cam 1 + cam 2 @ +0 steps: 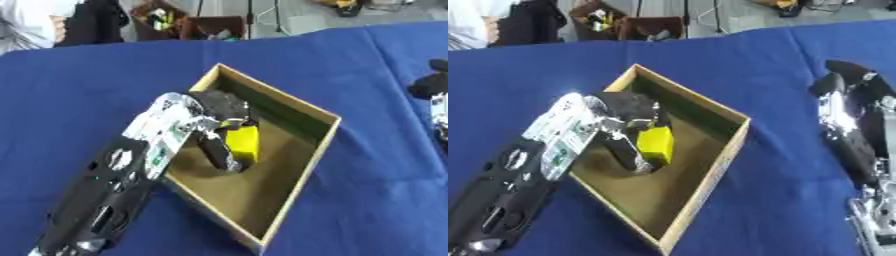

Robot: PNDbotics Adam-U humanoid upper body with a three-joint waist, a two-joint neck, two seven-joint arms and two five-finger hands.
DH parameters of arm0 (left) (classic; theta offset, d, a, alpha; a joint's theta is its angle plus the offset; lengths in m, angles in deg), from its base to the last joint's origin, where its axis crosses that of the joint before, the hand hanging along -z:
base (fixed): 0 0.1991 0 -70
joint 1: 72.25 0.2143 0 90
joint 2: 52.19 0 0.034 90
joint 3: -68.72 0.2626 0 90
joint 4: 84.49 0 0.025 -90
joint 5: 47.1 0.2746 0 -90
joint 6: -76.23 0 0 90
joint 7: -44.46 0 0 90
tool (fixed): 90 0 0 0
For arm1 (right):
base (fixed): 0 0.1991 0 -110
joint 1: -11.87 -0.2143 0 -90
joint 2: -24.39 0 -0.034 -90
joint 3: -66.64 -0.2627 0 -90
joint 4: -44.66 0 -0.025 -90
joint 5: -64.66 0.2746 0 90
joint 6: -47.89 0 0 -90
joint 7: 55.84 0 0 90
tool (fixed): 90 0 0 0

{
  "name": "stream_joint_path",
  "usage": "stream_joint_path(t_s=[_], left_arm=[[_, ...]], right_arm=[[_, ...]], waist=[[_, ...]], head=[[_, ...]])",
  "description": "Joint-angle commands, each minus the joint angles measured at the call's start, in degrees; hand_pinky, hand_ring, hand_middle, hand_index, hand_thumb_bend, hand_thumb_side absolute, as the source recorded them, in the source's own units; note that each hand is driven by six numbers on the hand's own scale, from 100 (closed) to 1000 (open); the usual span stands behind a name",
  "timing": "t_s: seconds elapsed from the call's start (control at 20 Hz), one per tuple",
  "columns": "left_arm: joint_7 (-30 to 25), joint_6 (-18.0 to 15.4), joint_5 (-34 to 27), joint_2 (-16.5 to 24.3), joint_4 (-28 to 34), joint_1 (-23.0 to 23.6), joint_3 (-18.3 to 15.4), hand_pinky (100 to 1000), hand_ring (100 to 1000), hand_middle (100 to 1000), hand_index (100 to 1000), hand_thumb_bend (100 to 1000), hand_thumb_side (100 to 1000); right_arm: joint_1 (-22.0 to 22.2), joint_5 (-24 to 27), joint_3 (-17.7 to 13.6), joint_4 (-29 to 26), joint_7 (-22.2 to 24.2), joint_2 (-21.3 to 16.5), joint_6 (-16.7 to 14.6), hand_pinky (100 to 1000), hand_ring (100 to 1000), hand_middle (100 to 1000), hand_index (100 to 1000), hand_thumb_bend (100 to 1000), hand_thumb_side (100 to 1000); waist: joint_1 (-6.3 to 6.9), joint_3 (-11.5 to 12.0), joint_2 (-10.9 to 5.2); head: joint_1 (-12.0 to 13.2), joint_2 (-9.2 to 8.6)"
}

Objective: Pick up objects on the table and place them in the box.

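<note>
Fingers (219,150) of the left hand (220,112) are curled down around a yellow block (242,142), which is held inside the box (302,165), above or on its brown floor; contact with the floor cannot be judged. The block is boxy, and is seen about as wide as it is tall, tilted slightly. One dark finger is laid along the block's left face, and the palm is set over its top.

The box is an open wooden tray, set askew on the blue cloth (79,100) so that one corner points away from the robot. Its inner far wall is seen as dark green. The left arm (122,185) is brought in from the lower left and crosses the box's near-left rim.

The right hand (846,107) is seen at the right edge, well apart from the box, over the cloth. Its fingers are apart.
</note>
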Motion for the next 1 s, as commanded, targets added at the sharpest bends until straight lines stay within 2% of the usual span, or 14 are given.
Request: stream_joint_path(t_s=[0.05,0.1,0.15,0.2,0.3,0.35,0.4,0.5,0.6,0.8,0.85,0.9,0.95,1.0], left_arm=[[-5.6,-6.3,-0.6,-0.2,0.2,-0.7,0.0,252,461,584,842,100,689],[-6.0,-6.6,-0.8,-0.2,0.5,-0.7,0.1,268,475,600,860,100,729],[-6.5,-6.8,-0.5,-0.1,1.0,-0.8,0.3,355,549,700,941,100,855],[-6.8,-7.0,0.1,0.0,1.7,-0.9,0.3,401,591,745,972,100,882],[-7.1,-7.0,2.0,0.1,3.2,-1.0,0.2,546,747,884,1000,100,1000],[-7.0,-7.0,2.9,0.2,4.0,-1.0,0.1,570,767,913,1000,100,1000],[-6.8,-6.9,3.6,0.3,4.5,-0.9,0.0,633,806,958,1000,115,1000],[-6.0,-6.4,5.7,0.5,5.5,-0.9,-0.4,780,903,1000,1000,293,1000],[-4.4,-5.8,7.9,0.7,6.6,-0.9,-0.7,808,926,1000,1000,319,1000],[-1.2,-5.1,7.7,1.5,9.2,-0.4,-1.5,825,939,1000,1000,239,1000],[-0.7,-5.0,7.0,1.8,10.2,-0.3,-1.9,815,932,995,1000,144,1000],[0.2,-4.7,5.7,2.3,11.8,0.0,-2.5,805,925,985,1000,100,1000],[1.4,-4.1,4.1,2.9,13.9,0.2,-3.3,783,908,959,1000,100,1000],[3.0,-3.0,2.7,3.6,16.4,0.4,-4.3,725,865,900,1000,100,955]], right_arm=[[-0.5,0.3,-0.2,-0.6,0.1,-0.1,0.1,704,626,563,758,100,556],[-0.5,0.2,-0.2,-0.6,0.1,-0.1,0.1,704,626,563,758,100,556],[-0.5,0.2,-0.2,-0.6,0.1,-0.1,0.1,704,626,563,758,100,556],[-0.5,0.2,-0.2,-0.6,0.1,-0.1,0.1,704,626,563,758,100,556],[-0.5,0.2,-0.2,-0.6,0.2,-0.1,0.2,704,626,563,755,100,557],[-0.5,0.2,-0.1,-0.6,0.3,-0.1,0.2,704,626,563,755,100,557],[-0.5,0.2,-0.1,-0.6,0.3,0.0,0.2,704,626,563,755,100,558],[-0.5,0.3,-0.1,-0.6,0.4,0.0,0.2,703,626,562,755,100,558],[-0.5,0.4,0.0,-0.6,0.4,0.0,0.2,703,626,562,755,100,558],[-0.5,0.5,-0.1,-0.6,0.4,0.0,0.2,703,626,562,754,100,558],[-0.4,0.6,-0.1,-0.6,0.4,0.0,0.2,703,626,562,754,100,558],[-0.4,0.6,-0.2,-0.6,0.3,0.0,0.2,703,625,562,754,100,558],[-0.4,0.6,-0.2,-0.6,0.3,0.0,0.2,702,625,563,754,100,558],[-0.4,0.6,-0.3,-0.6,0.2,0.0,0.2,702,625,562,754,100,558]], waist=[[-0.37,0.0,-0.99],[-0.37,0.0,-0.97],[-0.36,0.0,-0.96],[-0.36,0.0,-0.95],[-0.36,0.0,-0.98],[-0.36,0.1,-1.0],[-0.37,0.1,-1.04],[-0.4,0.2,-1.14],[-0.46,0.4,-1.25],[-0.63,0.7,-1.52],[-0.67,0.7,-1.58],[-0.71,0.9,-1.66],[-0.75,1.0,-1.73],[-0.79,1.2,-1.79]], head=[[-0.1,0.11],[-0.2,0.1],[-0.2,0.09],[-0.2,0.08],[-0.2,0.0],[-0.2,-0.08],[-0.2,-0.15],[-0.2,-0.2],[-0.2,-0.15],[-0.5,0.14],[-0.6,0.2],[-0.8,0.27],[-0.9,0.34],[-1.1,0.4]])
